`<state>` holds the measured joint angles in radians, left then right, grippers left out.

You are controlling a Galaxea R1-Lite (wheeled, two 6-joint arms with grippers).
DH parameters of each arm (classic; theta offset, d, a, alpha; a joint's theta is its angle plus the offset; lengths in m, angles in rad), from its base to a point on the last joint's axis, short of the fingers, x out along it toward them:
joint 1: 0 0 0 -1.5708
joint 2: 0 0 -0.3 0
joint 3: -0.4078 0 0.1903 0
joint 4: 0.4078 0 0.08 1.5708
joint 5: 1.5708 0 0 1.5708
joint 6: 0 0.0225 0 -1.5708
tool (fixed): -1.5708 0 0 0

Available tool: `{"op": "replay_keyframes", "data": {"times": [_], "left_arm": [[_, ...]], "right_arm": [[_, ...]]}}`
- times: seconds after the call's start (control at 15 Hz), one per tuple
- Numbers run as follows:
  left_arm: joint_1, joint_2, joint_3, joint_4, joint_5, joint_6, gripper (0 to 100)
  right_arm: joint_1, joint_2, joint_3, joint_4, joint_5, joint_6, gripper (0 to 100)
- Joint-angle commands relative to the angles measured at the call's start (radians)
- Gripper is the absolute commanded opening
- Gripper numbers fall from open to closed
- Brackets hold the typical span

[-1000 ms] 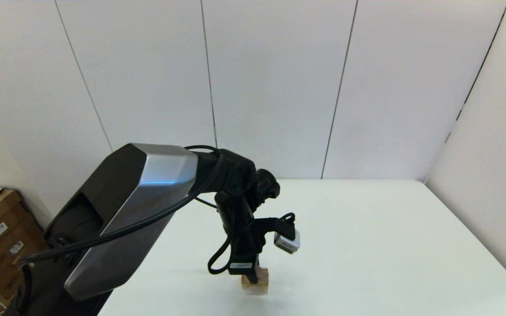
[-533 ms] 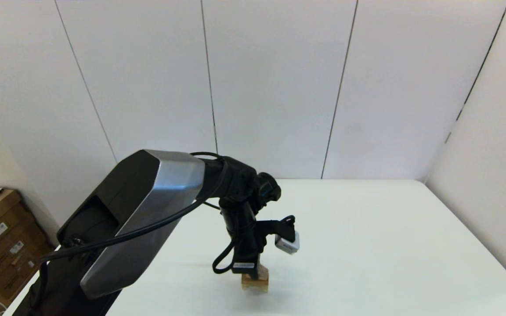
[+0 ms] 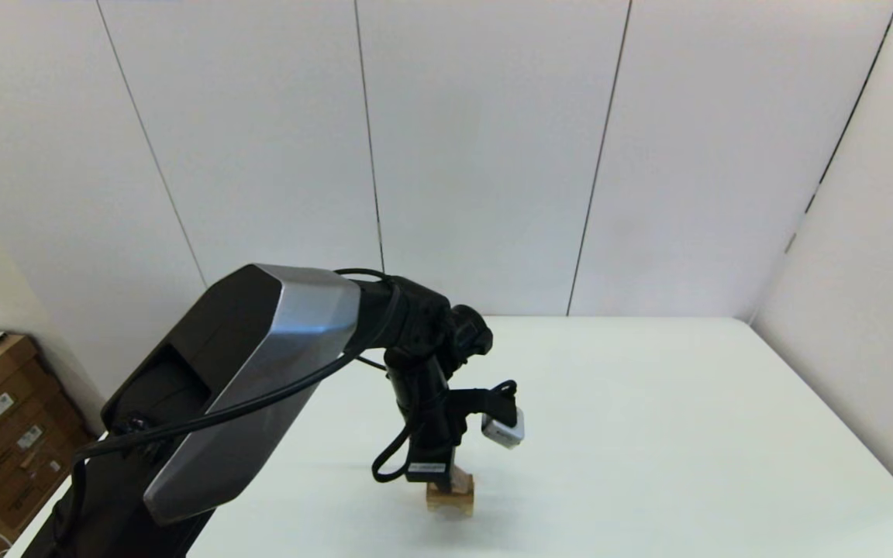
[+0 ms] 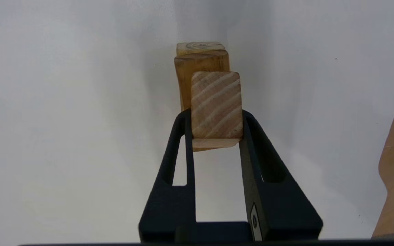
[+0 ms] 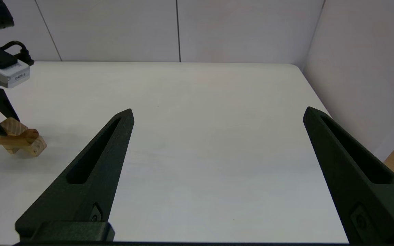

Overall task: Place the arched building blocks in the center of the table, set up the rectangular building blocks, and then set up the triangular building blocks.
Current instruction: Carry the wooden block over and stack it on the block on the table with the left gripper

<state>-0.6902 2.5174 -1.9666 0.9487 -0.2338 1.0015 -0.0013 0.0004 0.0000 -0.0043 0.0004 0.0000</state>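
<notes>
Barely anything has shifted in the last half second: the left hand stays clenched on the triangular block, its striped end grain facing the wrist camera. This small prism sits atop the thin rectangular slab, which lies on the chunky arched block, all pale wood, stacked mid-surface. Off to the side, the right hand hovers with smooth black fingers spread wide.
</notes>
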Motion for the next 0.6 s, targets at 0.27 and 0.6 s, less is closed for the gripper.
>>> {"op": "replay_keyframes", "data": {"times": [0.27, 0.6], "left_arm": [[0.000, 0.001, 0.000, 0.005, 0.014, 0.005, 0], [-0.002, -0.005, 0.000, 0.012, 0.013, 0.003, 0]], "right_arm": [[0.000, 0.000, 0.000, 0.000, 0.000, 0.000, 100], [0.000, 0.000, 0.000, 0.000, 0.000, 0.000, 100]]}}
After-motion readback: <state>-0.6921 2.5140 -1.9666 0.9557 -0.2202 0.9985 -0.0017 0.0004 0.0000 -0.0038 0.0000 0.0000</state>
